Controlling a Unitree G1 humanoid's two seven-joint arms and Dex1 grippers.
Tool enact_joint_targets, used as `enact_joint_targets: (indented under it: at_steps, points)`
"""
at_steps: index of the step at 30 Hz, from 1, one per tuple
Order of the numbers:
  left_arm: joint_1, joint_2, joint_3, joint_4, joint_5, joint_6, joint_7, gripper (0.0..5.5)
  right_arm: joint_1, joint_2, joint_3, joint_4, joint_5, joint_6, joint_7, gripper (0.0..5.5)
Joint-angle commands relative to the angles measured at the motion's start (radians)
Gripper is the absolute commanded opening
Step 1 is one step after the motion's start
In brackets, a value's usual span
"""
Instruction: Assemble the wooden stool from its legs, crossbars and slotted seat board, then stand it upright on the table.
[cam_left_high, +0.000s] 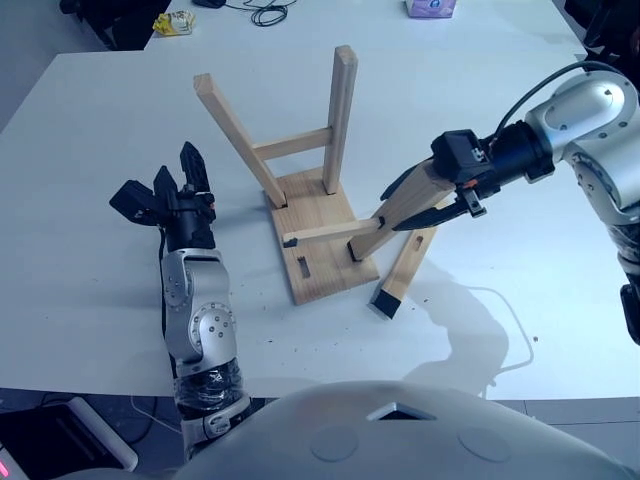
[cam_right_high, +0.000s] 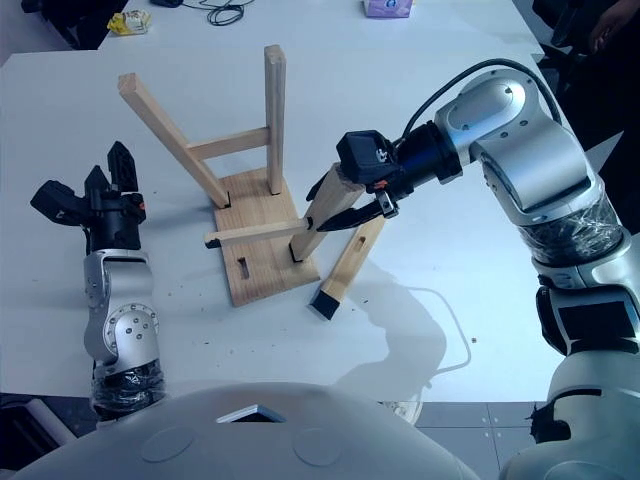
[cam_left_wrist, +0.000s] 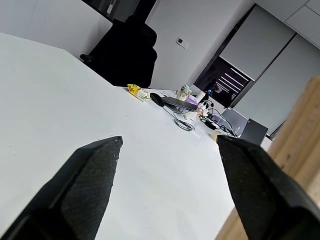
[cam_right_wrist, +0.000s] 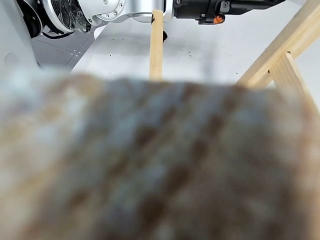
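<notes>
Checking grip first, K asks: what does the right gripper (cam_left_high: 415, 200) carry, and where is it over the flat pale wooden seat board (cam_left_high: 315, 222)?
M: Fingers clamped on a pale square-section wooden leg (cam_left_high: 382, 224), gripped near its upper end. The leg's lower end sits at the board's near right corner. It looks to be touching, but I cannot tell whether it is home in a slot.
K: Long axis?
M: Tilted. It runs from that corner up and away to the right of the board, toward the gripper. Its thin wooden crossbar (cam_left_high: 325, 234) sticks out leftward, low across the board's near half, free end just beside an open slot (cam_left_high: 302, 266).
K: So the correction?
M: Judgement: swing the top back toward the board's middle until the leg stands like the joined pair of legs (cam_left_high: 342, 110) at the board's far end, then press down.
K: Other arm?
M: Idle: left gripper (cam_left_high: 160, 186) hovers above the white table (cam_left_high: 90, 150) left of the board, well apart, fingers spread wide, holding nothing. The right arm is nearer by far.
K: Spare part?
M: One loose black-capped wooden leg (cam_left_high: 405, 265) lies on the table just beside the board's right edge, under the held leg
</notes>
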Motion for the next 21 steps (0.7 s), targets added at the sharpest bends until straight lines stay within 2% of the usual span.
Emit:
enact_joint_targets:
  at_steps: [1, 15, 21]
  points:
    - [0.010, -0.036, -0.020, -0.007, 0.015, 0.001, 0.012, 3.50, 0.085, 0.033, 0.177, 0.066, -0.099, 0.093, 0.029, 2.05]
    - [0.026, -0.053, -0.100, 0.007, 0.021, -0.033, -0.017, 3.50, -0.041, 0.034, 0.313, 0.192, -0.119, 0.041, 0.143, 2.05]
    - [0.018, -0.049, -0.105, 0.021, 0.023, -0.046, -0.018, 3.50, 0.040, 0.000, 0.305, 0.101, -0.156, 0.007, 0.097, 2.05]
